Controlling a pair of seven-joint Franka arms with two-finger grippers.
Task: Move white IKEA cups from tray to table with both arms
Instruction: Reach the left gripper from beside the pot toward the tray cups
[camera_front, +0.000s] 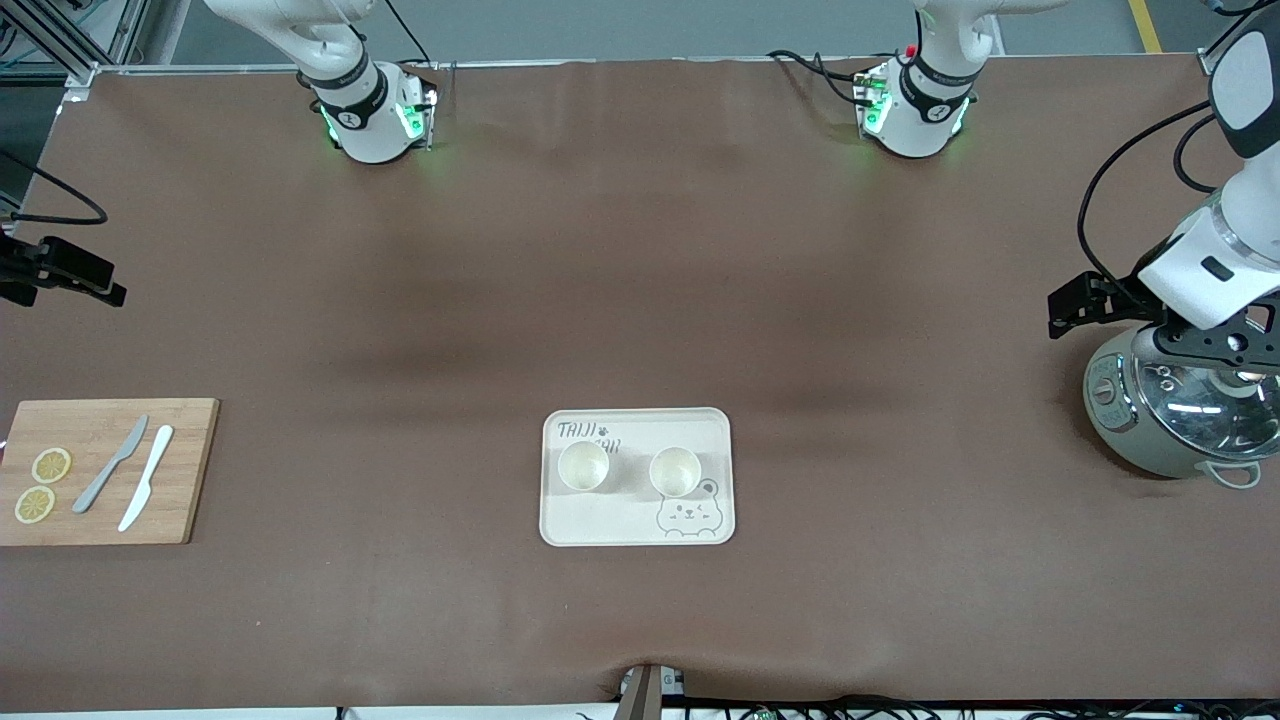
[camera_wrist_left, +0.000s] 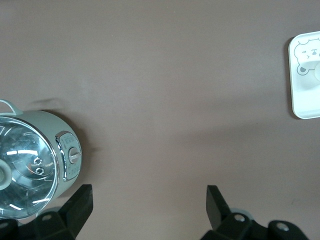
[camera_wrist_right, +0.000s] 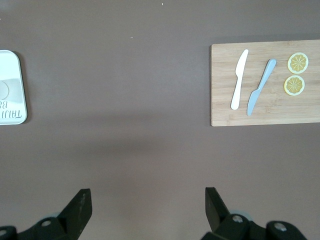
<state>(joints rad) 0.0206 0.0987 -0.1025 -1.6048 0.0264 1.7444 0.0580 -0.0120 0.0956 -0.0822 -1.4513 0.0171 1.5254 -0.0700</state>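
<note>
Two white cups stand upright side by side on the bear-printed tray (camera_front: 637, 530) in the middle of the table, one cup (camera_front: 583, 466) toward the right arm's end and the other cup (camera_front: 675, 471) toward the left arm's end. Neither gripper touches them. My left gripper (camera_wrist_left: 150, 205) is open and empty, up over the table beside the grey pot (camera_wrist_left: 30, 165); the front view shows it (camera_front: 1215, 345) above that pot. My right gripper (camera_wrist_right: 148, 207) is open and empty over bare table, between the tray's edge (camera_wrist_right: 12, 107) and the cutting board (camera_wrist_right: 265, 117).
The grey lidded pot (camera_front: 1170, 400) sits at the left arm's end of the table. A wooden cutting board (camera_front: 100, 520) at the right arm's end carries a grey knife (camera_front: 110, 465), a white knife (camera_front: 146, 477) and two lemon slices (camera_front: 50, 465).
</note>
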